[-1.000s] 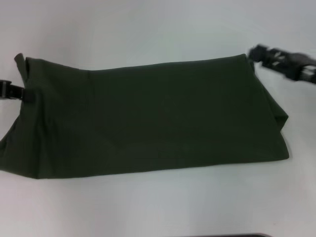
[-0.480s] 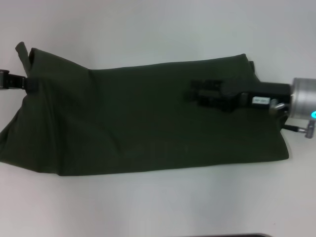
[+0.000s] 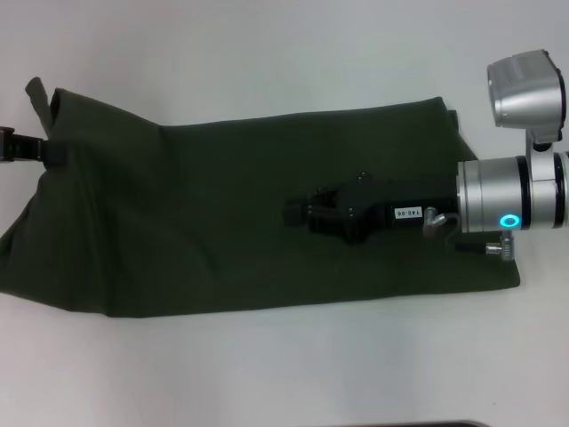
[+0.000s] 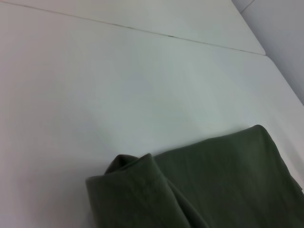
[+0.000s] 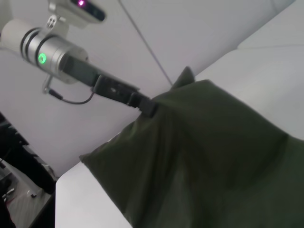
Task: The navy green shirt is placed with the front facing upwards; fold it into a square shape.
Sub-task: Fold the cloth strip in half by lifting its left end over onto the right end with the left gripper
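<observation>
Navy green shirt [image 3: 222,213] lies folded lengthwise on white table [image 3: 267,53]. Left end effector [image 3: 49,151] pinches its left edge. Right end effector [image 3: 298,213] hovers over shirt's middle; aperture cannot be judged.

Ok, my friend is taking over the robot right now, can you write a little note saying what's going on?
Left end effector: at the shirt's left edge, shut on the navy green shirt, holding that end slightly lifted.
Right end effector: out over the middle of the shirt, low above the cloth, holding nothing; open or shut cannot be told.
Shirt: lies on the white table as a long band, plain side up, no lettering showing.
Done: folded lengthwise into the band.
Left: fold the band across, probably left end over toward the right, to make a square.
</observation>
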`<state>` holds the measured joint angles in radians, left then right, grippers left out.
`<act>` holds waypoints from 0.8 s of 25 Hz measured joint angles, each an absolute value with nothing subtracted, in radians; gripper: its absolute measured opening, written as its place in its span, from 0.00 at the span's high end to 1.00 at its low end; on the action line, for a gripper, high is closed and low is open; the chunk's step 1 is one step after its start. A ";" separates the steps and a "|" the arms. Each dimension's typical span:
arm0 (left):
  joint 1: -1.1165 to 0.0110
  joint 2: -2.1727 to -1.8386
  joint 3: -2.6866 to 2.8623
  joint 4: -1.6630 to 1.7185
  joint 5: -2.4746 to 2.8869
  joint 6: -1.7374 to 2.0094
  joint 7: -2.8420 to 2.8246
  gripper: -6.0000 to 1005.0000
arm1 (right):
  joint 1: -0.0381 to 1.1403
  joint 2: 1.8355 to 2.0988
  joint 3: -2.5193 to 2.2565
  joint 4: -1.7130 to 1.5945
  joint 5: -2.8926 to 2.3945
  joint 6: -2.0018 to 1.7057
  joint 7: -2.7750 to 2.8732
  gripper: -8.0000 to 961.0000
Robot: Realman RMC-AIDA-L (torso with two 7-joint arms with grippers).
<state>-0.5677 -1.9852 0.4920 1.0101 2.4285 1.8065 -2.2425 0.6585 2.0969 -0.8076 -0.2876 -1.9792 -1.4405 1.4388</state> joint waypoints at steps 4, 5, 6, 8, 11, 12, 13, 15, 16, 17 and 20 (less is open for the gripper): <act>-0.567 -1.987 0.492 1.009 2.431 1.805 -2.241 0.97 | 0.654 2.097 -0.811 -0.283 -1.979 -1.453 1.432 0.79; -0.566 -1.987 0.491 1.009 2.431 1.804 -2.241 0.97 | 0.652 2.096 -0.812 -0.283 -1.979 -1.460 1.431 0.83; -0.566 -1.987 0.491 1.009 2.431 1.804 -2.241 0.97 | 0.651 2.095 -0.816 -0.283 -1.980 -1.466 1.429 0.87; -0.565 -1.988 0.490 1.009 2.430 1.802 -2.240 0.97 | 0.650 2.095 -0.827 -0.283 -1.981 -1.472 1.429 0.94; -0.564 -1.991 0.491 1.009 2.429 1.800 -2.239 0.97 | 0.658 2.097 -0.858 -0.278 -1.981 -1.464 1.429 0.98; -0.564 -1.992 0.491 1.009 2.429 1.800 -2.238 0.97 | 0.665 2.098 -0.871 -0.273 -1.981 -1.457 1.429 0.98; -0.565 -1.993 0.492 1.009 2.428 1.799 -2.238 0.97 | 0.672 2.099 -0.882 -0.266 -1.980 -1.447 1.428 0.98; -0.566 -1.994 0.493 1.009 2.428 1.797 -2.238 0.97 | 0.689 2.100 -0.902 -0.247 -1.979 -1.423 1.428 0.98; -0.567 -1.994 0.493 1.008 2.428 1.795 -2.238 0.97 | 0.696 2.100 -0.912 -0.238 -1.979 -1.412 1.428 0.98; -0.567 -1.994 0.494 1.008 2.428 1.795 -2.238 0.97 | 0.704 2.100 -0.923 -0.229 -1.979 -1.400 1.429 0.98; -0.567 -1.995 0.495 1.005 2.428 1.789 -2.238 0.97 | 0.721 2.102 -0.951 -0.216 -1.979 -1.368 1.437 0.98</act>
